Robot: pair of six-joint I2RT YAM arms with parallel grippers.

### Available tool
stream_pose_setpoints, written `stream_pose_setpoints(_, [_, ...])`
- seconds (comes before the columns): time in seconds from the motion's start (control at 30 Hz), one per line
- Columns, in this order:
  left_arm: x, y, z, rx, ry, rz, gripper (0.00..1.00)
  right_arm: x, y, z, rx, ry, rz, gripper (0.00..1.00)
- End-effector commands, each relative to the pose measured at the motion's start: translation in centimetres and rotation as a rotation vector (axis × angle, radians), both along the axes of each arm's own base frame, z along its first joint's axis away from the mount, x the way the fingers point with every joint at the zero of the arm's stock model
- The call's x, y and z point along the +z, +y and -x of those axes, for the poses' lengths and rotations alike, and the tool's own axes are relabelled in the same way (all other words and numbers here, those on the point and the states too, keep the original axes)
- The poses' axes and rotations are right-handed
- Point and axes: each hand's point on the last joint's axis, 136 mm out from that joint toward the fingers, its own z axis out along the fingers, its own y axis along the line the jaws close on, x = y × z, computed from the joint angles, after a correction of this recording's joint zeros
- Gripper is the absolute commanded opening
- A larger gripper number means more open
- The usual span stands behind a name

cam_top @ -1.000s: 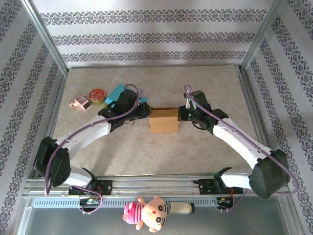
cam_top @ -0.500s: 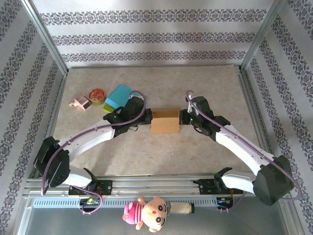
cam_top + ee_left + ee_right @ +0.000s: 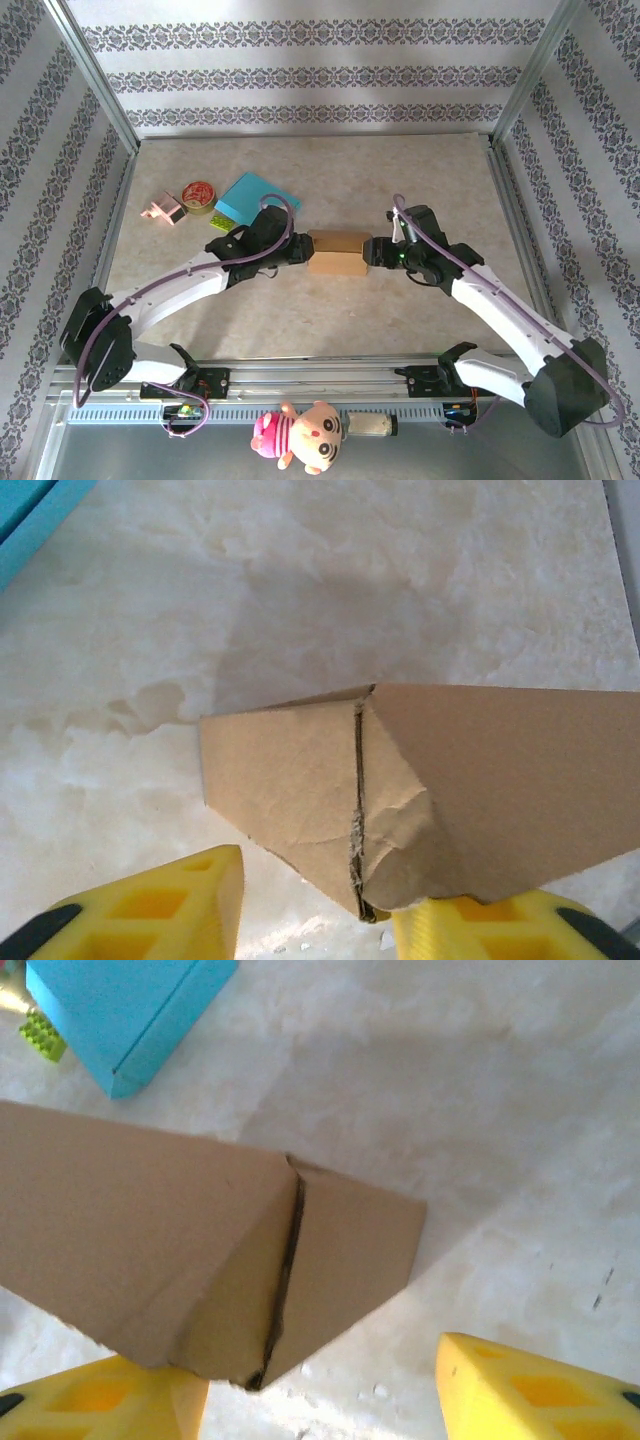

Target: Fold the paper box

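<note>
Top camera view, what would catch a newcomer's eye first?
The brown paper box sits in the middle of the table, with the left end effector and the right end effector flanking its two ends, both open. A blue box lies further back on the left, and a pink plush doll sits at the near edge.

A: Bright?
B: Evenly so; diffuse light; a soft shadow lies on the table (image 3: 450, 560) beside the paper box (image 3: 500, 780).
A: Sharp?
B: Mostly; in the left wrist view, the left gripper's yellow fingers (image 3: 150, 905) blur near the lens.
</note>
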Motion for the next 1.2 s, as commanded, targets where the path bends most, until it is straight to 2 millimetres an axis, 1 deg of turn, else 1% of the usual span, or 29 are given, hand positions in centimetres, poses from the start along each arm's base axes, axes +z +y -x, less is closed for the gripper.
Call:
stream_pose_setpoints(0.0, [-1.0, 0.8, 2.9, -0.030, 0.085, -0.026, 0.46, 2.0, 0.3, 1.5, 0.035, 0.035, -0.084, 0.67])
stream_pose_setpoints(0.07, [1.1, 0.7, 2.6, -0.020, 0.032, 0.025, 0.47, 3.2, 0.4, 1.2, 0.020, 0.021, -0.138, 0.70])
stream_pose_setpoints(0.17, [4.0, 0.7, 2.0, 0.001, -0.036, 0.080, 0.49, 4.9, 0.5, 0.1, -0.021, 0.016, -0.221, 0.70])
stream_pose_setpoints(0.23, [5.0, 0.8, 1.2, 0.034, -0.044, 0.102, 0.49, 5.7, 0.6, -1.0, -0.049, 0.021, -0.265, 0.70])
stream_pose_setpoints(0.33, [5.8, 0.9, -0.1, 0.093, -0.035, 0.145, 0.53, 5.6, 0.6, -2.6, -0.095, 0.061, -0.284, 0.68])
stream_pose_setpoints(0.43, [5.4, 1.0, -1.9, 0.156, -0.013, 0.212, 0.54, 5.3, 0.6, -3.8, -0.130, 0.098, -0.313, 0.67])
stream_pose_setpoints(0.47, [5.6, 0.9, -2.7, 0.172, -0.016, 0.262, 0.56, 5.1, 0.5, -4.1, -0.143, 0.104, -0.321, 0.65])
stream_pose_setpoints(0.53, [6.2, 0.5, -4.0, 0.193, -0.021, 0.365, 0.64, 5.0, 0.2, -4.8, -0.160, 0.109, -0.329, 0.60])
stream_pose_setpoints(0.57, [6.3, 0.5, -4.7, 0.206, -0.019, 0.398, 0.65, 5.0, 0.0, -5.0, -0.171, 0.112, -0.329, 0.58])
stream_pose_setpoints(0.63, [6.3, 0.7, -5.4, 0.215, -0.014, 0.395, 0.65, 5.0, -0.2, -5.2, -0.185, 0.117, -0.329, 0.58])
stream_pose_setpoints(0.67, [6.3, 0.7, -5.6, 0.211, -0.016, 0.374, 0.65, 4.7, -0.3, -5.2, -0.187, 0.124, -0.321, 0.56])
stream_pose_setpoints(0.7, [6.0, 0.5, -5.7, 0.202, -0.006, 0.357, 0.65, 4.4, -0.2, -5.1, -0.181, 0.136, -0.319, 0.53])
stream_pose_setpoints(0.73, [5.6, 0.4, -5.6, 0.194, 0.006, 0.348, 0.65, 3.9, 0.0, -4.9, -0.172, 0.151, -0.319, 0.52])
stream_pose_setpoints(0.8, [4.2, 0.1, -5.3, 0.181, 0.049, 0.341, 0.63, 2.8, 0.2, -4.5, -0.169, 0.181, -0.316, 0.52])
stream_pose_setpoints(0.87, [2.5, -0.3, -5.0, 0.167, 0.089, 0.333, 0.59, 1.7, 0.3, -4.0, -0.164, 0.208, -0.316, 0.50])
stream_pose_setpoints(0.93, [0.8, -0.1, -4.6, 0.174, 0.120, 0.319, 0.49, 0.6, 0.0, -3.6, -0.168, 0.222, -0.287, 0.45])
stream_pose_setpoints(0.97, [-0.1, 0.2, -4.4, 0.185, 0.133, 0.306, 0.42, -0.2, -0.3, -3.3, -0.172, 0.227, -0.262, 0.40])
stream_pose_setpoints(1.03, [-1.2, 0.7, -3.9, 0.193, 0.146, 0.282, 0.31, -1.8, -1.1, -2.7, -0.175, 0.234, -0.202, 0.34])
stream_pose_setpoints(1.1, [-2.7, 1.1, -2.8, 0.186, 0.180, 0.254, 0.19, -3.6, -1.8, -1.7, -0.161, 0.255, -0.130, 0.29])
stream_pose_setpoints(1.13, [-3.6, 1.4, -2.2, 0.180, 0.199, 0.239, 0.15, -4.4, -2.0, -1.1, -0.155, 0.271, -0.102, 0.29])
stream_pose_setpoints(1.17, [-4.6, 1.7, -1.3, 0.174, 0.222, 0.216, 0.15, -5.1, -2.2, -0.6, -0.148, 0.279, -0.077, 0.29])
